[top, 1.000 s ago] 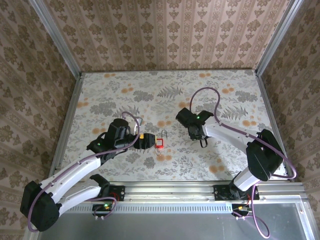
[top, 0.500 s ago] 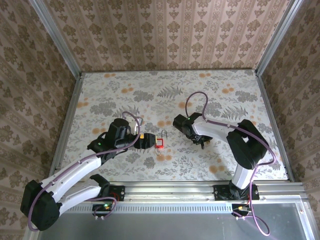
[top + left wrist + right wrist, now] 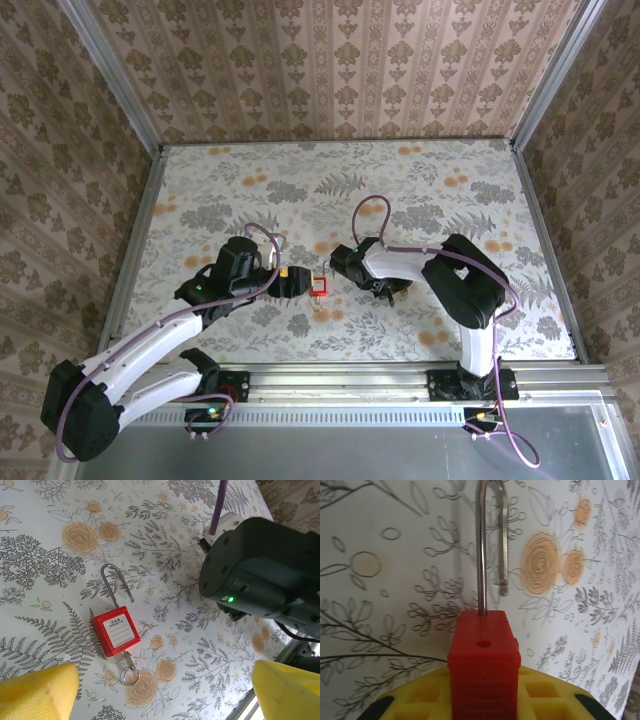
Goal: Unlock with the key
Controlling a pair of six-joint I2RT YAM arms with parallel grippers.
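Note:
A red padlock (image 3: 116, 631) lies flat on the floral table, label up. Its steel shackle (image 3: 115, 585) is swung open, one leg out of the body. A small key (image 3: 127, 660) with a ring sits in the lock's bottom. In the top view the padlock (image 3: 319, 287) lies just beyond my left gripper (image 3: 299, 284). My left gripper (image 3: 162, 690) is open, its yellow fingers (image 3: 35, 692) wide apart, short of the lock. In the right wrist view a second red padlock (image 3: 484, 655) is held between my right gripper's yellow fingers.
My right arm (image 3: 400, 262) is folded in tight beside the lock, and its black joint housing (image 3: 255, 570) with a green light hangs just right of the shackle. A purple cable (image 3: 365, 215) loops above it. Metal rails edge the table (image 3: 200, 180).
The right arm has folded inward, its forward end sweeping left to sit beside the padlock. The left arm and the padlock on the table have stayed put.

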